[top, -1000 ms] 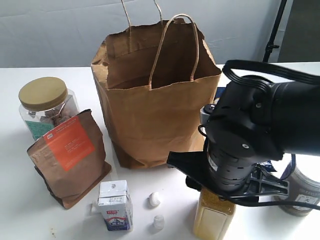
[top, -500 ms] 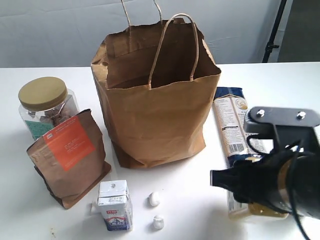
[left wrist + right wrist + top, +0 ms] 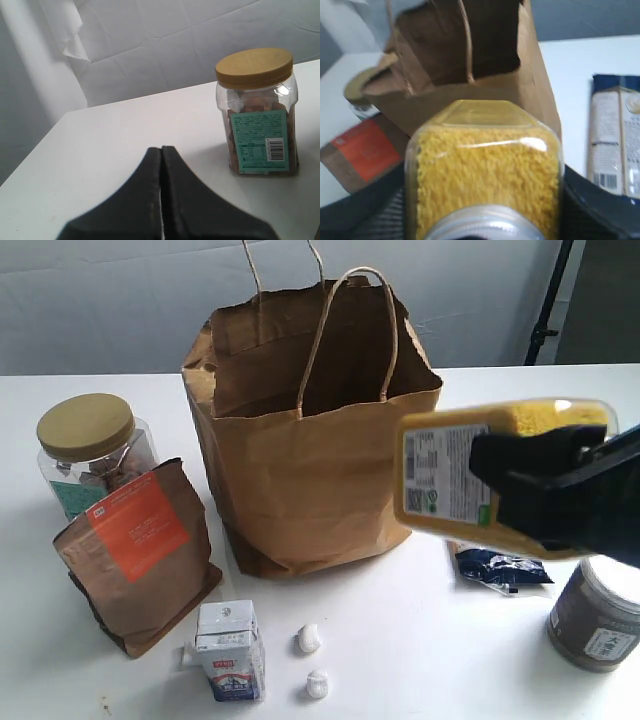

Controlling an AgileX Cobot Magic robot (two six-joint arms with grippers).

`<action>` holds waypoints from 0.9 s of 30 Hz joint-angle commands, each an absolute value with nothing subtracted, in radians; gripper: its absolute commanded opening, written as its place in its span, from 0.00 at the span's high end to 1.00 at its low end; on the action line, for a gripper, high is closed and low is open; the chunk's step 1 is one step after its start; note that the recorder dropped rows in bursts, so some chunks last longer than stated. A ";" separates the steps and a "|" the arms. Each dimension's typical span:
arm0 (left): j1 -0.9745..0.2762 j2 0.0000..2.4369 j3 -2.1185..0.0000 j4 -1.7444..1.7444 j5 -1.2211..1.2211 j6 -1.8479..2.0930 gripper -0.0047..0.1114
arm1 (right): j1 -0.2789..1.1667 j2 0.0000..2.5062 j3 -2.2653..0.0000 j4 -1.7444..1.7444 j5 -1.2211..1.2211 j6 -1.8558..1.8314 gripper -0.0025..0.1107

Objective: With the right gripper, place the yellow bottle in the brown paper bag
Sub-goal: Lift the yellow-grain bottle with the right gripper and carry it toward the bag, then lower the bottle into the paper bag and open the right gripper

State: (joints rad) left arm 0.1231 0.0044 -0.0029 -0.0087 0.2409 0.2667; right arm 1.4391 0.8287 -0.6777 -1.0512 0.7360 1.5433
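Observation:
The yellow bottle (image 3: 450,478) hangs on its side in the air, just right of the brown paper bag (image 3: 310,440) and at about the height of its rim. My right gripper (image 3: 545,488) is shut on the bottle, with black fingers (image 3: 520,455) round its cap end. In the right wrist view the yellow bottle (image 3: 485,170) fills the space between the fingers (image 3: 600,205), and the open top of the brown paper bag (image 3: 465,55) lies beyond it. My left gripper (image 3: 161,150) is shut on nothing, well above the white table, and does not show in the exterior view.
At the left stand a gold-lidded jar (image 3: 88,448) and a brown pouch with an orange label (image 3: 140,550). A small carton (image 3: 231,650) and two white bits (image 3: 309,639) lie in front. A dark jar (image 3: 594,625) and a blue packet (image 3: 500,568) are at the right.
My right gripper has lifted the yellow bottle off the front of the table, tipped it onto its side and raised it beside the bag. The dark jar and blue packet are uncovered.

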 commanded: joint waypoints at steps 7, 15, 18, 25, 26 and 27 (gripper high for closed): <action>0.117 0.000 0.000 -0.009 0.232 0.265 0.96 | 1.443 0.821 -0.871 -1.304 0.517 1.605 0.98; 0.117 0.000 0.000 -0.009 0.232 0.265 0.96 | 1.443 0.924 -1.007 -1.486 0.570 1.604 0.98; 0.117 0.000 0.000 -0.009 0.232 0.265 0.96 | 1.443 0.985 -1.051 -1.547 0.665 1.604 0.98; 0.117 0.000 0.000 -0.009 0.232 0.265 0.96 | 1.235 1.203 -1.183 -1.481 0.614 1.601 0.98; 0.117 0.000 0.000 -0.009 0.232 0.265 0.96 | 1.199 1.225 -1.190 -1.464 0.566 1.601 0.98; 0.117 0.000 0.000 -0.009 0.232 0.265 0.96 | 1.167 1.240 -1.192 -1.460 0.530 1.601 0.98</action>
State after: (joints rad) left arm 0.1231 0.0044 -0.0029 -0.0087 0.2409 0.2667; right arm 1.2439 1.2039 -1.1581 -1.4421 0.6350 1.5992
